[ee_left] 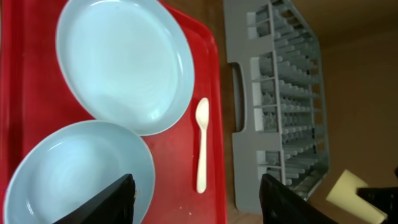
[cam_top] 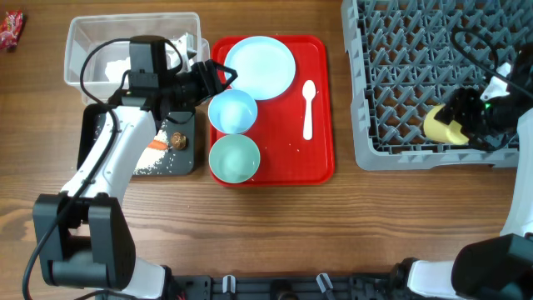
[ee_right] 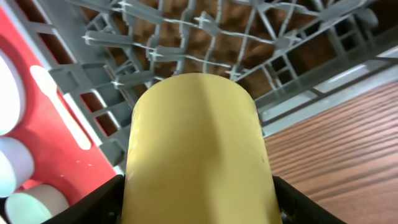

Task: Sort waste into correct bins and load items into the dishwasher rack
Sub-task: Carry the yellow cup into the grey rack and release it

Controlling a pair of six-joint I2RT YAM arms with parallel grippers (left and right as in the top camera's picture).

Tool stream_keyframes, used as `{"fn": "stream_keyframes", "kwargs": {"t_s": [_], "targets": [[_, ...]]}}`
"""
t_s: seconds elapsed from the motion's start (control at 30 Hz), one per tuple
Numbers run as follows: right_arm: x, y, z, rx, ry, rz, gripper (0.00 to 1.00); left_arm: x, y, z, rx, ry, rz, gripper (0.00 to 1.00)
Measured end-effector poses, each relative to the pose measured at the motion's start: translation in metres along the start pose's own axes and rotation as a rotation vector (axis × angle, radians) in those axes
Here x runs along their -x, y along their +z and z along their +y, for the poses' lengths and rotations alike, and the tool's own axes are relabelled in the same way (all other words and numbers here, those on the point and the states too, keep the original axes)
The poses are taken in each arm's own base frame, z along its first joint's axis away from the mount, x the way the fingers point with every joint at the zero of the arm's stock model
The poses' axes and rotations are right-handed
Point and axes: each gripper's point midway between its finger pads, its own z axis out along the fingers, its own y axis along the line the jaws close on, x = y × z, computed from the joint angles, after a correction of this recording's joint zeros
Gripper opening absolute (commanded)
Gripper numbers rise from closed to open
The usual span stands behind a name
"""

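1. R jaws clenched on the yellow cup (ee_right: 198,143), one finger on each side of its wall. The cup hangs over the rack (cam_top: 416,50), by the middle of the rack's near edge. Can't tell if it touches the pegs.
2. Why gripped so: a side grip leaves both cup ends free. My judgement is that it can be tipped and seated between pegs w/o re-gripping.
3. Cup axis: the long axis runs straight out from my R wrist, roughly level, twd the red tray. Can't tell which end is the mouth.
4. L jaws released, part open, nothing between them. They hover over the red tray above the blue bowl (cam_top: 231,111), w/ the plate (cam_top: 260,67) just beyond. I judge this a line-up for the next dish.
5. Red tray load: plate at the far end, blue bowl mid, green bowl (cam_top: 234,158) at the near end. The spoon (cam_top: 308,108) lies on the tray's rack side. Its long axis runs along the tray's long edge, bowl end twd the far end.
6. Opposite the rack, just beside the red tray, the black tray (cam_top: 187,158) holds rice (cam_top: 154,171), a carrot (cam_top: 156,145) and a brown lump (cam_top: 177,141). The clear tub (cam_top: 79,50) holds napkins (cam_top: 112,67).
7. The red wrapper (cam_top: 8,33) is well apart from the red tray, on the worktop (cam_top: 400,225) past the tub. Not binned yet.
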Motion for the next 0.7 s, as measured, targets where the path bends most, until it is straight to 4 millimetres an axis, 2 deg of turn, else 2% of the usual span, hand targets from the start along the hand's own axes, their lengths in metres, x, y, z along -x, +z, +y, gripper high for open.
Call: {"fn": "stream_keyframes", "kwargs": {"t_s": [0.13,0.4,0.57,0.7], "targets": [[0.005,0.007,-0.009,-0.052,0.007,0.001,0.50,-0.001,0.000,0.009,0.046,0.006,-0.005,0.61],[0.014,0.049,-0.025,-0.125,0.061,0.091,0.49,-0.004,-0.003,0.032,0.168,-0.001,-0.009,0.63],[0.015,0.056,-0.027,-0.134,0.067,0.105,0.50,-0.001,-0.004,0.039,0.211,0.001,-0.031,0.63],[0.024,0.057,-0.027,-0.136,0.065,0.070,0.50,0.000,-0.004,0.040,0.218,0.001,-0.034,0.64]]}}
